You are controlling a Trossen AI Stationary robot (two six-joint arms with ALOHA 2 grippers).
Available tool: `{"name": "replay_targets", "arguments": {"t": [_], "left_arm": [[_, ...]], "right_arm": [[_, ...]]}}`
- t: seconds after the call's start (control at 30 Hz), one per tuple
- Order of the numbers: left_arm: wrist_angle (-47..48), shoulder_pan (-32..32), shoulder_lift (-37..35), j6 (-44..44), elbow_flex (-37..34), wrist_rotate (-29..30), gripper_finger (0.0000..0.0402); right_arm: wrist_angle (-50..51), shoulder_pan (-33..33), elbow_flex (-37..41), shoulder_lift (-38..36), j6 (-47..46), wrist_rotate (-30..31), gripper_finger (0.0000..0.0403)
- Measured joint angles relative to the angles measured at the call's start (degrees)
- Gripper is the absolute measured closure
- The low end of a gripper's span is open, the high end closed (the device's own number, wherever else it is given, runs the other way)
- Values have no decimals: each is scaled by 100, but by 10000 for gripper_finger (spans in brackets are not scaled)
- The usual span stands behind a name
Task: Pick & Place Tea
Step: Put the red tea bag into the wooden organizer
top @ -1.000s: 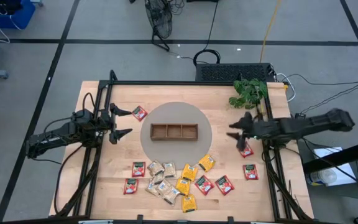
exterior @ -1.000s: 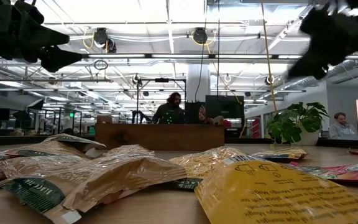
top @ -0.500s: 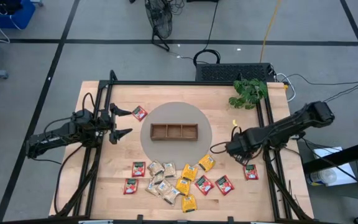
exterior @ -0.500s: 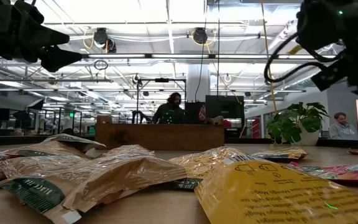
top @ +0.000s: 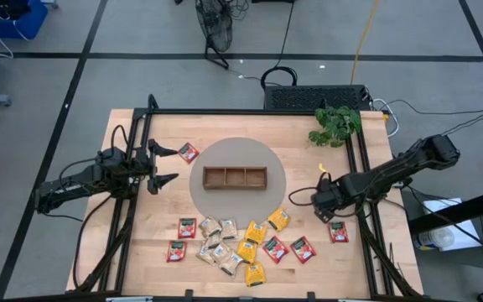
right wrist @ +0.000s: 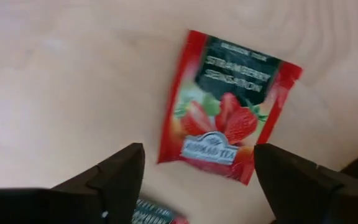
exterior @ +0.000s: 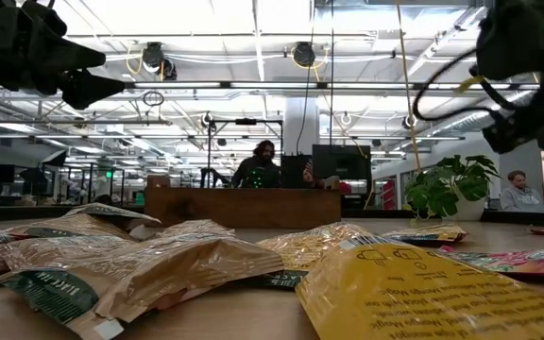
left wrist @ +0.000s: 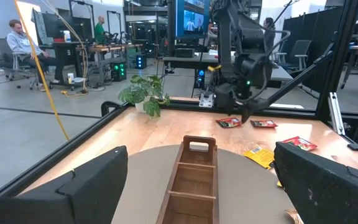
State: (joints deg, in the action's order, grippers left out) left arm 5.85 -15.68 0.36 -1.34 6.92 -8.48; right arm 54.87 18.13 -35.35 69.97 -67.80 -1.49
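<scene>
Compartments of the wooden tray, centred on a round grey mat, sit bare. Tea sachets lie scattered on the table nearby. The right wrist view shows the right gripper, fingers apart, above a red strawberry sachet on the wood. The left gripper hovers spread beside the mat.

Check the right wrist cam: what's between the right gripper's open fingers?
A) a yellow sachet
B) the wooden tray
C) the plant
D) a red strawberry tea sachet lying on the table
D: the red strawberry sachet lies flat on the wood between the right gripper's spread fingers, not yet gripped.
</scene>
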Motion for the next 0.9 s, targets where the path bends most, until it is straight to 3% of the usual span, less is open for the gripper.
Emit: {"name": "replay_targets", "arguments": {"t": [0.27, 0.53, 0.7, 0.9], "left_arm": [[0, 0, 2, 0, 0, -1, 4], [0, 0, 2, 0, 0, -1, 4], [-2, 1, 2, 0, -1, -1, 4], [-2, 0, 0, 0, 0, -1, 4]], "right_arm": [[-921, 0, 614, -19, -584, 6, 110], [-918, 0, 673, -11, -799, 124, 123], [-911, 0, 675, -9, -872, 124, 167], [-955, 0, 680, -7, -823, -7, 250]]}}
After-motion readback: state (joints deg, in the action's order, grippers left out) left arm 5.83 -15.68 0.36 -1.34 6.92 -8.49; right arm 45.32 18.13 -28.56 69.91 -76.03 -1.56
